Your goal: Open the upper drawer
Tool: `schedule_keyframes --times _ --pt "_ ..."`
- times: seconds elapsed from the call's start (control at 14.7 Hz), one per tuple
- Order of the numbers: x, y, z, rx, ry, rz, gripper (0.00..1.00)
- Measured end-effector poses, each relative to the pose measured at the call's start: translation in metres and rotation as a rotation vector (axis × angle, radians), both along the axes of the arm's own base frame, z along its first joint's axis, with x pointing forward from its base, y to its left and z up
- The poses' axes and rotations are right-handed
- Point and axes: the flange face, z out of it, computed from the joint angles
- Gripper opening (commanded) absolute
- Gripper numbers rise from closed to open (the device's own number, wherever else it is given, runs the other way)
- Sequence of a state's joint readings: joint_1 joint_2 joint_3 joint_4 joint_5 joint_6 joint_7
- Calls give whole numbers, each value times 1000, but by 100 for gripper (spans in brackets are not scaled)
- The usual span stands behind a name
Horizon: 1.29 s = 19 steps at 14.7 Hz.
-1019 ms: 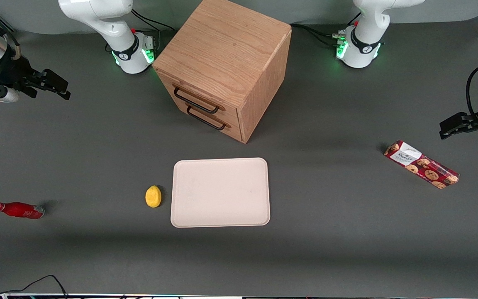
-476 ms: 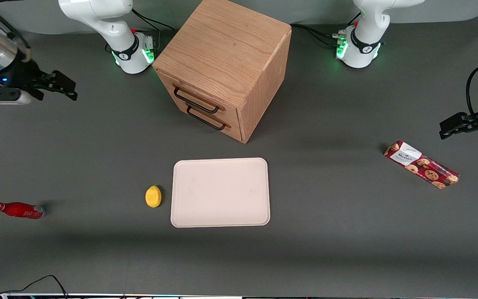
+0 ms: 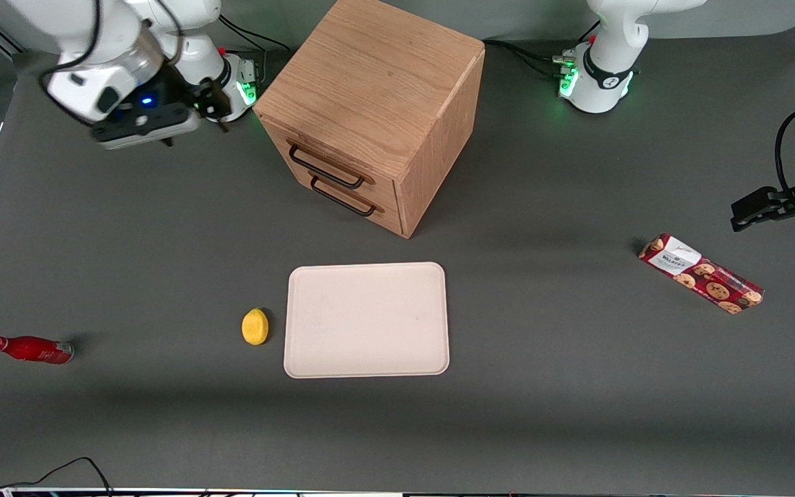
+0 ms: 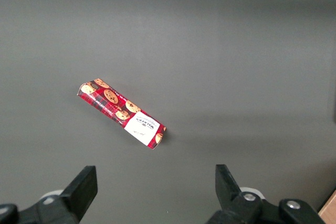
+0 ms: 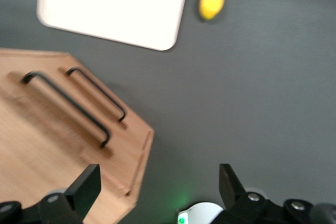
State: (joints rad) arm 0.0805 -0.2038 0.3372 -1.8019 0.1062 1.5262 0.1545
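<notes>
The upper drawer (image 3: 332,162) is the higher of two light oak fronts on the wooden cabinet (image 3: 377,103), shut flush, its thin black wire handle (image 3: 325,168) running slantwise along the front. You see that front face the tray (image 3: 366,319) and lemon (image 3: 254,326), which lie nearer the camera. Your gripper (image 3: 212,105) hovers beside the cabinet, clear of the handle, jaws spread wide and empty.
</notes>
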Motion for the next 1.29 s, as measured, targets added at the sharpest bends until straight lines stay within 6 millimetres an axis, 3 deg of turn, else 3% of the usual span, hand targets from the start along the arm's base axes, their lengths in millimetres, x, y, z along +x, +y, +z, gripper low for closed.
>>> schedule_keyframes --times 0.27,0.54,1.29 --pt "-7 24 -14 71 64 297 100" --pt "18 30 -59 236 172 519 100" --pt "75 52 -170 334 231 514 100"
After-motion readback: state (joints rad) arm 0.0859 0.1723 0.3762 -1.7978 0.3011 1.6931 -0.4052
